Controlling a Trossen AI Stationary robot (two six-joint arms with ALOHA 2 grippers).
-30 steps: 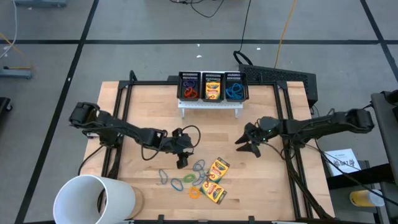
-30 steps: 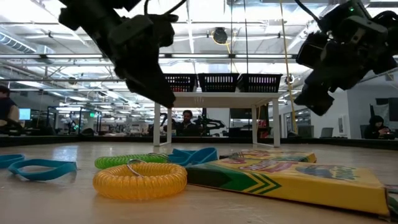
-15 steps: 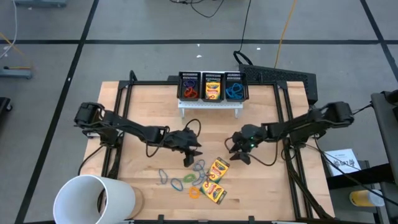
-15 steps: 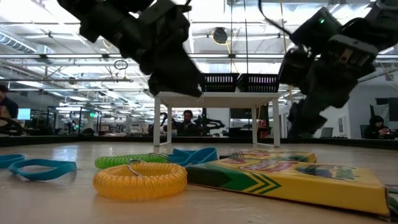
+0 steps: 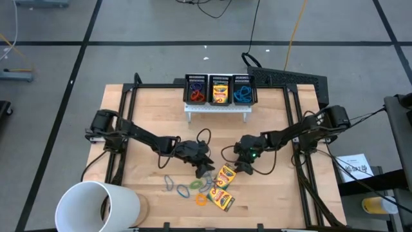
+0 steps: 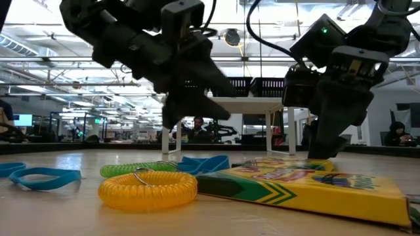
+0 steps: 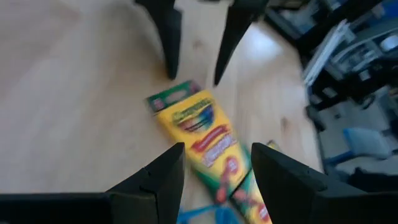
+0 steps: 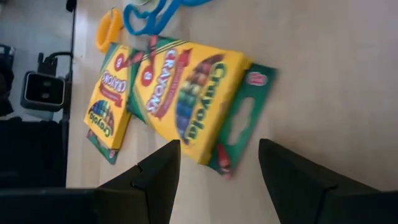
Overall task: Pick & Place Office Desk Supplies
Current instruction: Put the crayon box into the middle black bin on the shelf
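High view: my left claw (image 5: 205, 169) and right claw (image 5: 245, 165) flank crayon boxes (image 5: 223, 186) on table (image 5: 277, 193), near centre.
Left wrist: fingers (image 7: 163, 179) spread, box ahead.
Right wrist: fingers (image 8: 155, 173) spread above boxes, rubber bands (image 8: 149, 14) beyond.

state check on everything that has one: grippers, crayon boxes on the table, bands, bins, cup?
Left gripper: open, empty, over the band pile.
Right gripper: open, empty, beside upper crayon box.
Upper crayon box: flat, ungripped.
Lower crayon box: flat, ungripped.
Rubber bands: loose on the table.
Mesh bins: upright, partly filled.
White cup: upright.
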